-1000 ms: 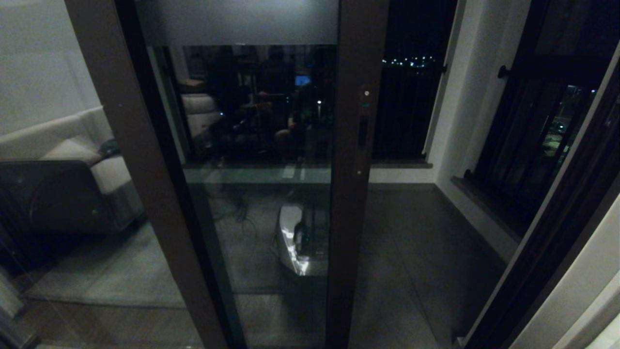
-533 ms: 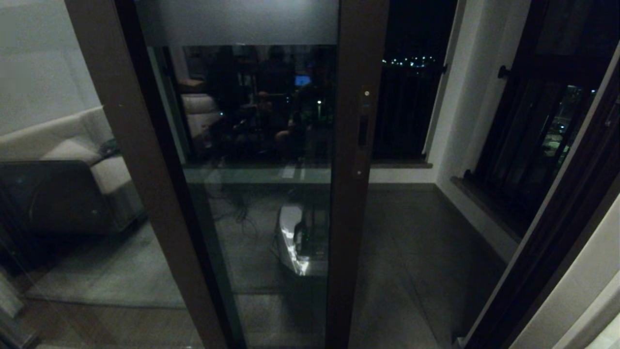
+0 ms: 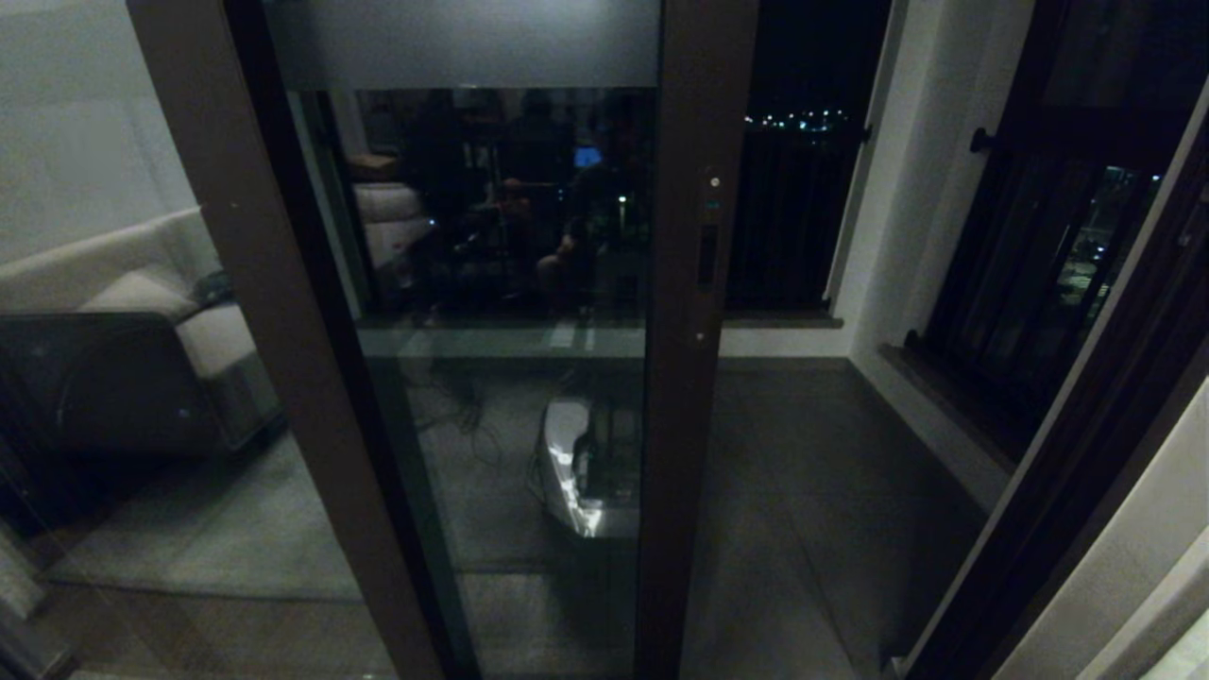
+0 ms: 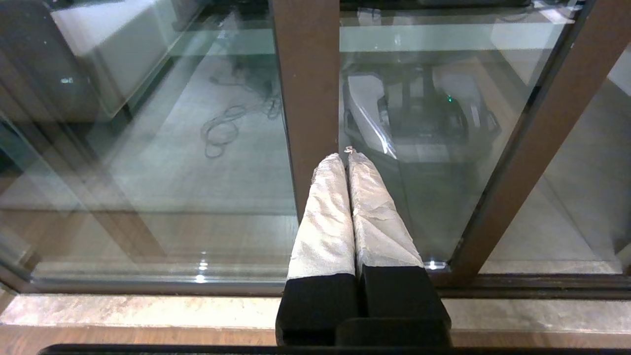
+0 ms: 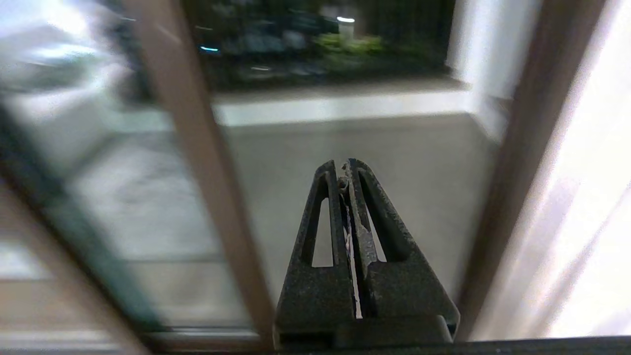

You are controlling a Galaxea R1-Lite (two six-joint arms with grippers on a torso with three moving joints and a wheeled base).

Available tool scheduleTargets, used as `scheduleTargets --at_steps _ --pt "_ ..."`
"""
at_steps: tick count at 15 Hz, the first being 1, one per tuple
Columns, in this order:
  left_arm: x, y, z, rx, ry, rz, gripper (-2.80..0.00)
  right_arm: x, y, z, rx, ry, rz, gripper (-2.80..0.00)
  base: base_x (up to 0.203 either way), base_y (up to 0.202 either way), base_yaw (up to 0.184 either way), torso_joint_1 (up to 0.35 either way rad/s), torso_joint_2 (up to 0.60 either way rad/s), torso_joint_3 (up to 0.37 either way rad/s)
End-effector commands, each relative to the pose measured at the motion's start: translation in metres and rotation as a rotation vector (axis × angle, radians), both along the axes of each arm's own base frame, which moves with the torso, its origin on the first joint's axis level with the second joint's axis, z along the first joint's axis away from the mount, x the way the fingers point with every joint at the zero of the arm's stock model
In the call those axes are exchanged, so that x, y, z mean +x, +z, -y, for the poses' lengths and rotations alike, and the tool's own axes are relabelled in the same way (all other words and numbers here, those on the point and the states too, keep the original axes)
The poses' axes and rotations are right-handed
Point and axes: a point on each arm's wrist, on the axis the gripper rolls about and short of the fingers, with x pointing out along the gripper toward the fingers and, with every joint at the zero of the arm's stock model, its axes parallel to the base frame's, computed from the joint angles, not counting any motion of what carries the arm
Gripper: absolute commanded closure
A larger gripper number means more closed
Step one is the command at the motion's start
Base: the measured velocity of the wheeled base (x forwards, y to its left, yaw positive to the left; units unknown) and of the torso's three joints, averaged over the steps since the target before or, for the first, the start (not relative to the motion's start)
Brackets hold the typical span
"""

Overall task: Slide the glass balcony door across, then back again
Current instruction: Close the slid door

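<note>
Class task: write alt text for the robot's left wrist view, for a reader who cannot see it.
The left gripper, its pale-wrapped fingers shut together and holding nothing, points at a brown upright of the glass balcony door. Through the glass lie a grey floor, a loose cable and a white machine. A pale stone sill runs below.

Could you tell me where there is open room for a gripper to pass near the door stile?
Open gap: right of the glass balcony door and its handle slot, bordered by the white wall, bare balcony floor below. The right gripper faces it. Crowded: left gripper faces glass and frames.
</note>
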Motion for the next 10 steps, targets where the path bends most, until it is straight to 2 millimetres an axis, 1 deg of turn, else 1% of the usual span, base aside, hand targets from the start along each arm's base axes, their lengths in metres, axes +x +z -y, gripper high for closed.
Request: scheduleTargets --at_steps 1,2,3,5,7,8,9,10 --pt "0.0 0.0 0.0 0.001 0.0 -0.003 0.0 0.025 0.06 -0.002 0.019 0.088 -0.061 0.0 0.0 0.0 0.0 0.0 0.0 0.0" --pt "0.0 0.0 0.0 0.001 0.0 -0.002 0.0 0.037 0.081 -0.003 0.025 0.151 -0.08 0.0 0.0 0.0 0.0 0.0 0.0 0.0" --pt "0.0 0.0 0.0 0.0 -0.001 -0.003 0.0 0.051 0.097 -0.005 0.03 0.216 -0.106 0.0 0.0 0.0 0.0 0.0 0.0 0.0" --pt "0.0 0.0 0.0 0.001 0.0 -0.003 0.0 0.084 0.129 -0.009 0.046 0.365 -0.186 0.0 0.0 0.0 0.0 0.0 0.0 0.0" --pt "0.0 0.0 0.0 0.001 0.0 -0.003 0.0 0.121 0.158 -0.017 0.064 0.492 -0.295 0.0 0.0 0.0 0.0 0.0 0.0 0.0" --pt "0.0 0.0 0.0 0.001 0.0 -0.003 0.0 0.142 0.169 -0.026 0.065 0.533 -0.355 0.0 0.0 0.0 0.0 0.0 0.0 0.0" --pt "0.0 0.0 0.0 0.001 0.0 -0.003 0.0 0.159 0.176 -0.04 0.055 0.564 -0.404 0.0 0.0 0.0 0.0 0.0 0.0 0.0" --pt "0.0 0.0 0.0 0.001 0.0 -0.002 0.0 0.178 0.181 -0.06 0.034 0.563 -0.456 0.0 0.0 0.0 0.0 0.0 0.0 0.0"
